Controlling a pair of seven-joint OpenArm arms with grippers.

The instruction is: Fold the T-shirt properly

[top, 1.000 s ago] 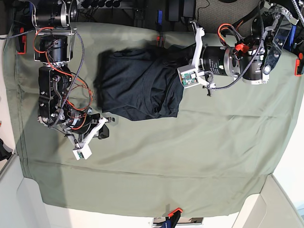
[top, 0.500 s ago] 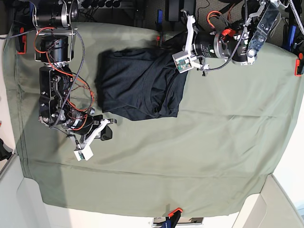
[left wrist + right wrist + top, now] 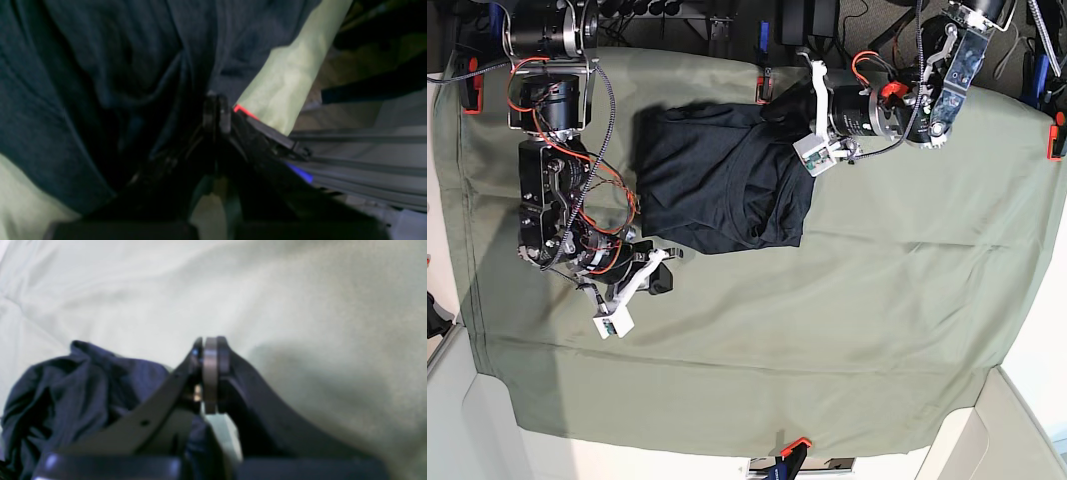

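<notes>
The dark T-shirt (image 3: 722, 175) lies bunched and partly folded on the far middle of the olive cloth. My left gripper (image 3: 779, 106) is at its far right corner. In the left wrist view the left gripper (image 3: 217, 111) is shut, with folds of the T-shirt (image 3: 100, 66) converging at its tips by the table's back edge. My right gripper (image 3: 663, 278) is just in front of the shirt's near left corner. In the right wrist view the right gripper (image 3: 210, 350) is shut with nothing seen between its tips, and bunched dark fabric (image 3: 76, 393) lies beside its left finger.
The olive-green cloth (image 3: 847, 300) covers the table. Red clamps hold it at the back edge (image 3: 760, 88), left (image 3: 471, 92), right (image 3: 1055, 135) and front (image 3: 793, 446). Cables and dark gear sit behind the back edge (image 3: 727, 20).
My left gripper has moved from over the shirt's right side back and left to its far corner. My right arm has shifted slightly right toward the shirt.
</notes>
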